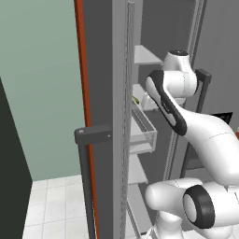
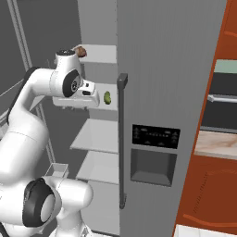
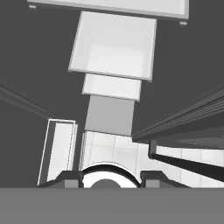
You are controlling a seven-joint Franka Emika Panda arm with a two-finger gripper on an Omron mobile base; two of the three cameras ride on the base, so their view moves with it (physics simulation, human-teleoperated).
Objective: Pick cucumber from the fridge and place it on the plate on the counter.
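— Since the cucumber (image 2: 107, 97) is what we're after, where is it?

— Inside the fridge (image 2: 162, 69), at mid height, just beside the end of the robot's hand. From the right base camera it is a small green oblong against the grey interior; from the left base camera only a green sliver peeks out past the wrist.

— Is the gripper (image 3: 107, 178) on it?

— Its jaws are wide open, so they don't clamp the cucumber but merely sit next to it. The hand camera looks down past the shelf edges to the floor tiles, with no green between the tips.

— How should it handle?

— My guess: light, firm, and smooth-skinned, so it could roll or slip. Take it across the middle, on the short axis, and it shouldn't pivot.

— What's around it?

— A small brown round item (image 2: 81, 51) sits on the shelf above, a clear door bin (image 1: 144, 128) hangs on the open door, and the counter (image 2: 215, 143) lies well off to the right, past the closed door's dark handle (image 2: 121, 139).
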